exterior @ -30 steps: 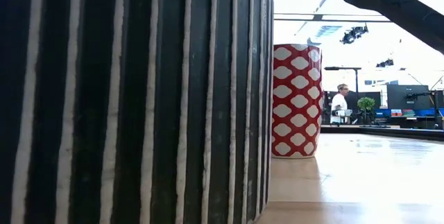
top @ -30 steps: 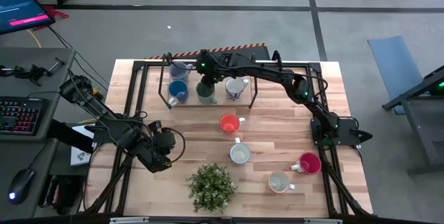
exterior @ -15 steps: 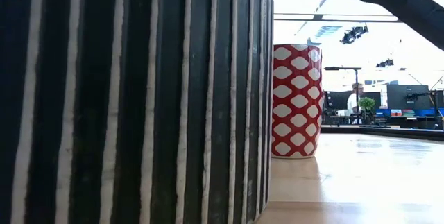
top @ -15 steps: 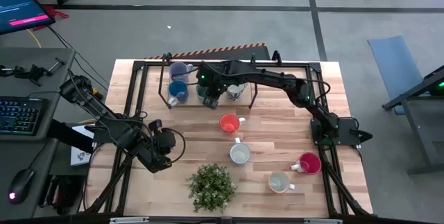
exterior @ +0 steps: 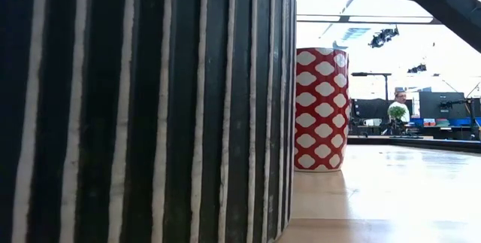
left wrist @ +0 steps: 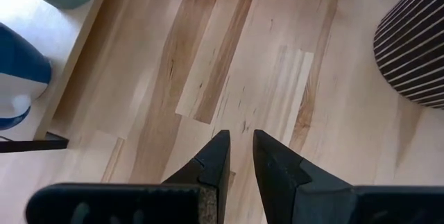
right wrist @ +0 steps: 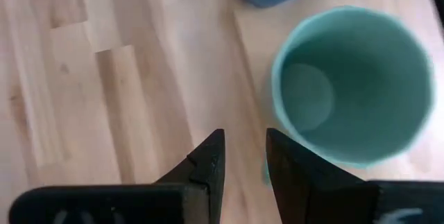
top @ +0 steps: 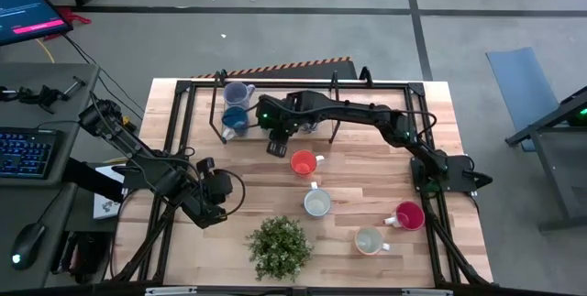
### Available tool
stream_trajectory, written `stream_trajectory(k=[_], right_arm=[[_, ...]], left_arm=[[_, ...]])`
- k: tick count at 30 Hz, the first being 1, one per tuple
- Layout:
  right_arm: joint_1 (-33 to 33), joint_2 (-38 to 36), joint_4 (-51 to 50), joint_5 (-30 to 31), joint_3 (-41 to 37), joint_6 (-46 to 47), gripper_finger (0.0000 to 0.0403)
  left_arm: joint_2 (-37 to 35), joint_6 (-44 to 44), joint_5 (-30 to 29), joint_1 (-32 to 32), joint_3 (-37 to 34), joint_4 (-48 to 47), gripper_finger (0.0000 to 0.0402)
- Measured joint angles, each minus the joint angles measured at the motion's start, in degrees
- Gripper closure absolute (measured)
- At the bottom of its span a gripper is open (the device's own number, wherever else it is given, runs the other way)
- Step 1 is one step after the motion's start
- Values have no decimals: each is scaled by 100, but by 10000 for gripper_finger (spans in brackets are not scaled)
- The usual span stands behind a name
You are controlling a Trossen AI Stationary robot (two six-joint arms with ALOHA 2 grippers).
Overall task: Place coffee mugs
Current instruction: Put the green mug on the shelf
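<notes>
Four mugs out front, more at the rack as right arm reaches across

Four mugs sit loose on the desk in the high view: orange mug, a white mug, red mug and a cream mug. At the far side, a black rack holds the blue mug and grey-blue mug, with the arm covering the rest. The right claw hangs over the desk just in front of the rack, near the orange mug. Its wrist view shows the green mug upright and empty just beside the claw, the fingers slightly apart with bare wood between them, gripping nothing. The left claw waits at the near left edge, its fingers a narrow gap apart and empty, close to the striped pot of the plant. From desk height that pot fills the picture, with a red-and-white patterned mug behind it.
</notes>
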Motion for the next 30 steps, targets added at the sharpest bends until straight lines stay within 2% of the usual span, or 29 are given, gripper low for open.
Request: stream_trajectory(k=[4, 13, 21, 30], right_arm=[[11, 0, 0, -375, 0, -6, 318], [37, 28, 100, -384, -201, -22, 318], [25, 37, 745, -352, -565, 11, 318], [-145, 39, 891, -334, -647, -130, 318]], left_arm=[[0, -2, 0, -2, 0, 0, 346], [0, -4, -1, 0, 1, 0, 346], [0, -4, -7, -1, 1, 0, 346], [-2, 0, -26, -2, -1, -1, 346]])
